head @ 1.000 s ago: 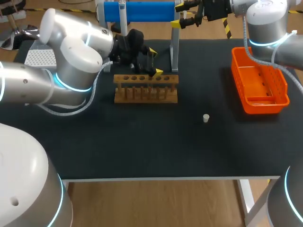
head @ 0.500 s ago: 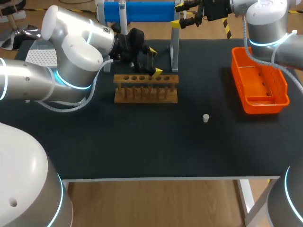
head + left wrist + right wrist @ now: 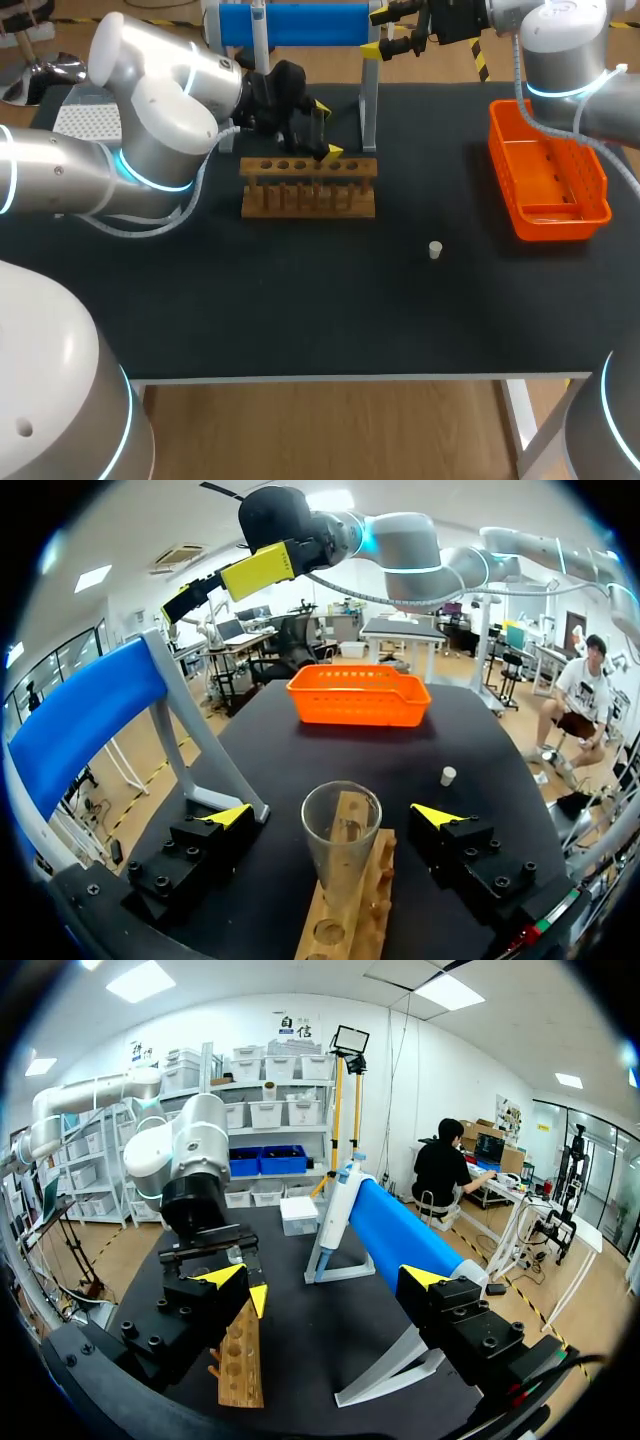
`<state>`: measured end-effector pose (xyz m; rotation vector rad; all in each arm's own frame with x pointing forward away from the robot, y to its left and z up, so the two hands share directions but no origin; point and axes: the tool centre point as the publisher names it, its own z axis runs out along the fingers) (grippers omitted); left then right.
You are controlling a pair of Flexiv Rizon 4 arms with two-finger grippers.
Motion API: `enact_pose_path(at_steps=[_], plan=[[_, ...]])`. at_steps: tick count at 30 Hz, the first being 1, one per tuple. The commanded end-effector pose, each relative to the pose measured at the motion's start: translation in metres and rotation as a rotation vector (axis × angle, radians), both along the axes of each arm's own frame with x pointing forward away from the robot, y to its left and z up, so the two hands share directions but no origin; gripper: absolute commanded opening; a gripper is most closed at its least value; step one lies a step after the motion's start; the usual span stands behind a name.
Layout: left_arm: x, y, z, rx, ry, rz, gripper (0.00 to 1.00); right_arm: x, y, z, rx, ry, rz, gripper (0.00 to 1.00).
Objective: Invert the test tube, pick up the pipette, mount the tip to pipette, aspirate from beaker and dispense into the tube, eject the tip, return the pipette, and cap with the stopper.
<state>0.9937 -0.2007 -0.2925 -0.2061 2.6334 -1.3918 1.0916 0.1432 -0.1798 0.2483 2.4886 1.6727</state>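
A clear test tube [image 3: 340, 852] stands in the wooden rack [image 3: 308, 186], mouth toward the camera in the left wrist view. My left gripper [image 3: 327, 130] is open around it, with a yellow-tipped finger on each side [image 3: 230, 816] and not touching the glass. The white pipette hangs upright on a stand with a blue bar at the table's far edge. My right gripper [image 3: 376, 32] hovers open at the right end of the stand's blue bar; in its wrist view the blue bar [image 3: 400, 1232] lies ahead of the open right gripper [image 3: 325, 1278]. A small white stopper [image 3: 435, 250] sits alone on the black mat.
An orange basket [image 3: 548, 170] stands at the right side of the table. A white tip box [image 3: 85, 122] sits at the far left, partly behind my left arm. The mat in front of the rack is bare apart from the stopper.
My left arm's elbow has shifted slightly. Both grippers stay where they were, open.
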Motion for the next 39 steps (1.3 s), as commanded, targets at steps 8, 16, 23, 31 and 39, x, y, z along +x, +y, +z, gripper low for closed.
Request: enact_pose_path(at_steps=[8,16,23,31,39], plan=[[0.0,0.0,0.0,-0.002,0.0,-0.001,1.0,0.001,-0.001,0.001,-0.002,0.002,0.003,1.0],[0.0,0.0,0.0,-0.002,0.0,-0.001,1.0,0.001,-0.001,0.001,-0.002,0.002,0.003,1.0],[0.0,0.0,0.0,-0.002,0.0,-0.001,1.0,0.001,-0.001,0.001,-0.002,0.002,0.003,1.0],[0.0,0.0,0.0,-0.002,0.0,-0.001,1.0,-0.038,-0.035,0.006,-0.041,-0.038,0.002,1.0],[0.0,0.0,0.0,-0.002,0.0,-0.001,1.0,-0.113,-0.105,0.015,-0.051,-0.054,-0.036,1.0]])
